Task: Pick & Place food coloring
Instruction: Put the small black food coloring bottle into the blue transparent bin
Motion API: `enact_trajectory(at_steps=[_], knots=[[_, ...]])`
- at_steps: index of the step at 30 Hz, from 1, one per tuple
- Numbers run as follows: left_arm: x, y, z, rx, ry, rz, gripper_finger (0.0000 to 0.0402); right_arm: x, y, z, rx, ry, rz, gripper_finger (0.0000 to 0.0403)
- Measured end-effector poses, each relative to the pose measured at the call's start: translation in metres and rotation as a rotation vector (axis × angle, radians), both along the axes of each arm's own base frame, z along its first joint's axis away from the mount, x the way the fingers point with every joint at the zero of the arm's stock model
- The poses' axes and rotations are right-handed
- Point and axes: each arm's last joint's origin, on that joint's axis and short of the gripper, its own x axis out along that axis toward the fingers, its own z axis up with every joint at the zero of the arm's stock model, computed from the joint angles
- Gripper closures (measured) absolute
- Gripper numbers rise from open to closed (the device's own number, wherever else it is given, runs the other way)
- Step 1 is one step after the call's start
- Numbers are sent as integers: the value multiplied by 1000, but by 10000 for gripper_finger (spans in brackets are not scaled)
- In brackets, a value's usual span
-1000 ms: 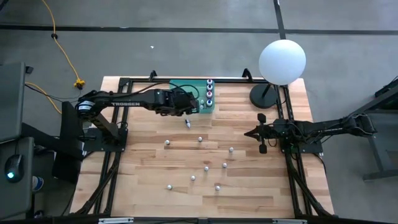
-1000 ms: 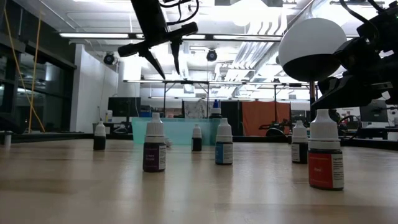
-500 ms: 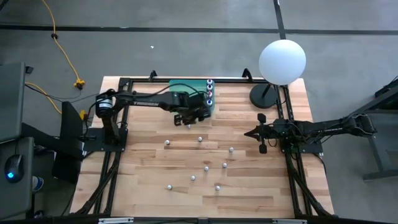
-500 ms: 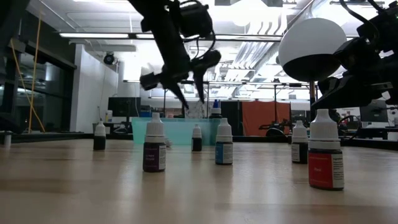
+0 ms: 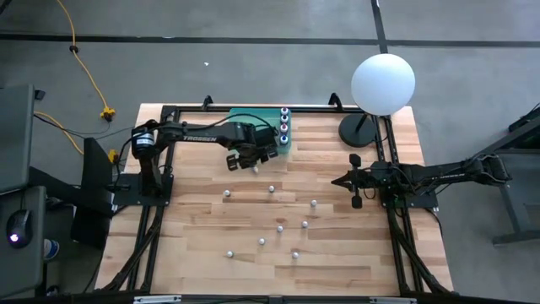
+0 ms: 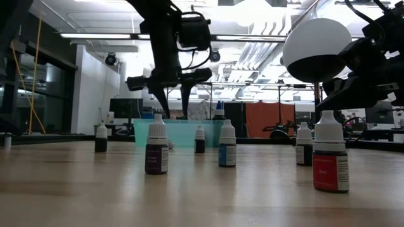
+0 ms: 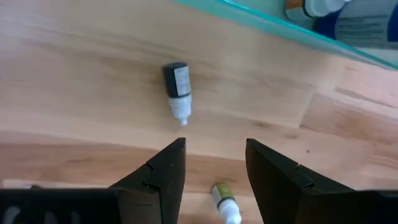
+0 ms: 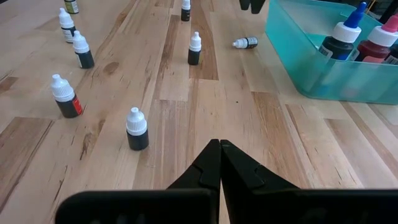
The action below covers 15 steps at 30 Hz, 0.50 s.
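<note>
One food coloring bottle with a dark body and white cap lies on its side on the wooden table, near the teal bin. My left gripper hangs open above the table just beside it, pointing steeply down and touching nothing; in the low view the left gripper is above the bottle tops. Several more bottles stand upright on their bases across the middle of the table. A few bottles stand in the bin. My right gripper rests shut at the right side.
A big white globe lamp on a dark round base stands at the far right corner. The teal bin sits at the far edge, partly under my left arm. Black frame rails run along both sides of the table.
My left gripper has come away from above the bin toward the table's near edge and gone down toward the lying bottle, rolling about its own axis as it went. Its fingers have stayed equally far apart. The bottles have not moved.
</note>
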Motion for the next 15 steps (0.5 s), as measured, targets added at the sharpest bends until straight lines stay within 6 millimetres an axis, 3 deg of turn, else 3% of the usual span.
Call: enact_trajectory(at_steps=[7, 15], knots=[[4, 2, -21, -59, 60, -3, 241, 0, 0, 0, 0, 0, 0, 402], [8, 4, -31, -52, 82, 2, 241, 0, 0, -1, 0, 6, 0, 402]])
